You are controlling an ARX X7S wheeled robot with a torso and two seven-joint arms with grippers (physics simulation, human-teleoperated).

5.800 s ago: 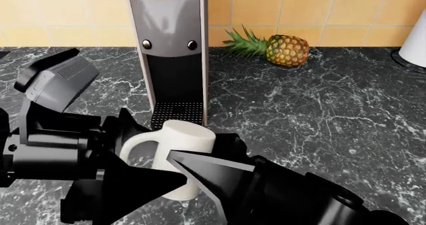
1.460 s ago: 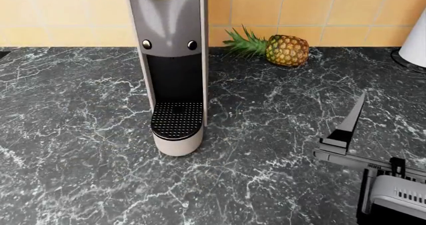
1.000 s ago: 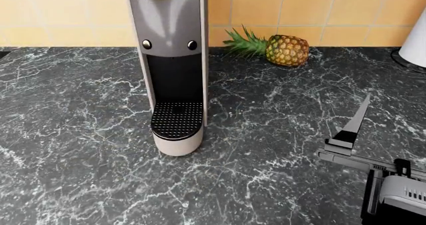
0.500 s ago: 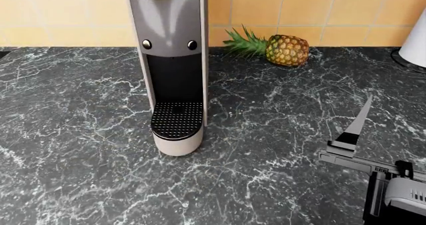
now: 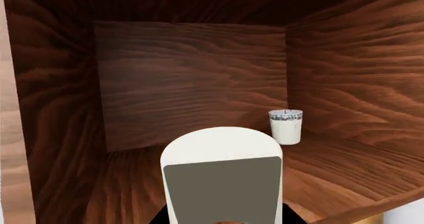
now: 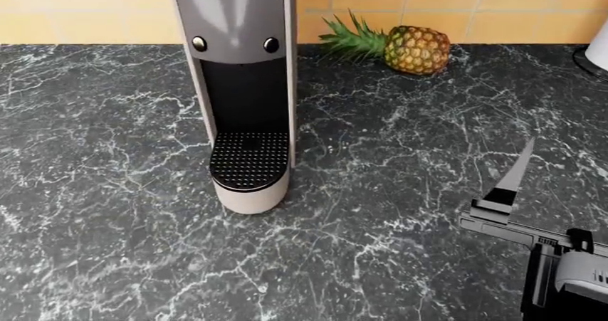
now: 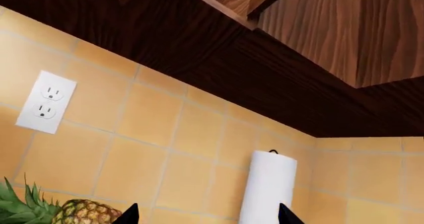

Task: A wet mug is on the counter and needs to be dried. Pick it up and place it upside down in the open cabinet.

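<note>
My left gripper, unseen, has carried the mug [image 5: 222, 177] off the counter [image 6: 399, 193] into the cabinet [image 5: 192, 80]; its grip I cannot tell, inversion pending.

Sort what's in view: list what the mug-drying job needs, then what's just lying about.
Job:
mug, already at the cabinet mouth
open cabinet
counter

Lying about:
coffee machine
pineapple
paper towel roll
wall socket
small white jar, inside the cabinet

The cream-white mug [image 5: 222, 177] is seen inside the wooden cabinet [image 5: 192, 80]; the dark veined counter [image 6: 380, 193] lies below.
</note>
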